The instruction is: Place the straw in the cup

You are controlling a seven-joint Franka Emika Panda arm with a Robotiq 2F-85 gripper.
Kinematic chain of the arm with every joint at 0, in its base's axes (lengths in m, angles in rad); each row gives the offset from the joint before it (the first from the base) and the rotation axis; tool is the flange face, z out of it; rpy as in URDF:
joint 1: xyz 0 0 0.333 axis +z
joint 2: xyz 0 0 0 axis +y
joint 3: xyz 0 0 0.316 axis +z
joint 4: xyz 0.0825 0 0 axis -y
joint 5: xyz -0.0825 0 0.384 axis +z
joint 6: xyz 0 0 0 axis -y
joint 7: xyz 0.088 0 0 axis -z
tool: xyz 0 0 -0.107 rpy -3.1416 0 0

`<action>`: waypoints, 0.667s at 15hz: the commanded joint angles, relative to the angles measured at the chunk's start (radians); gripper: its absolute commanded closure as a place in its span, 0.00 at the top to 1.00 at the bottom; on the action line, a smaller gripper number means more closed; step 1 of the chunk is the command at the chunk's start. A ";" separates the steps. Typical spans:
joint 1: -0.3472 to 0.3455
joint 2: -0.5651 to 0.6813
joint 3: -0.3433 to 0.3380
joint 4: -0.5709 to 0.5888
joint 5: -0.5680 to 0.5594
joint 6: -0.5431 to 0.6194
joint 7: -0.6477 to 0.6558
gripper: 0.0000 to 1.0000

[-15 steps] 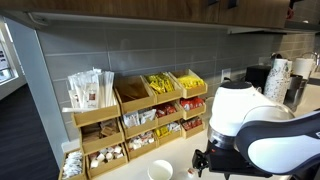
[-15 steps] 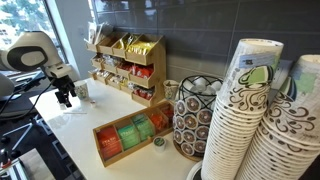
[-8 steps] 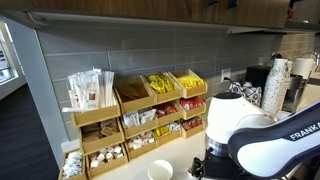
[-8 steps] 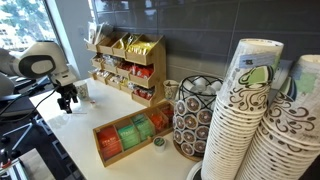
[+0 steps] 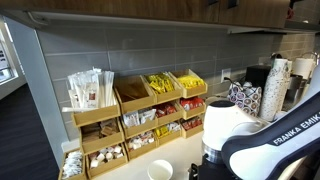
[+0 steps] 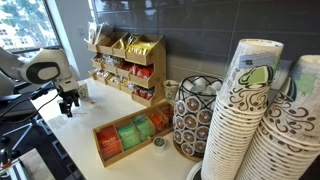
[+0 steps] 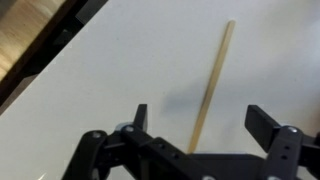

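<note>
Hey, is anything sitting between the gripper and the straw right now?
Nothing visible does. In the wrist view the open gripper hangs above the straw, which lies uncovered on the white counter, one end showing between the jaws.

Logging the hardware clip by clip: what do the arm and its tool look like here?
The arm has smooth, rounded white shells, with black capital lettering that begins FRANKA. In an exterior view one joint carries a dark round cap. The tool is all black, with two blocky fingers on linked bars.
</note>
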 commanded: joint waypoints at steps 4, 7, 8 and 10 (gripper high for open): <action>0.012 0.054 -0.022 0.006 -0.031 0.077 0.085 0.77; 0.006 0.053 -0.026 0.000 -0.059 0.088 0.120 0.51; 0.005 0.051 -0.029 -0.003 -0.067 0.089 0.131 0.43; 0.005 0.050 -0.034 -0.004 -0.081 0.091 0.152 0.27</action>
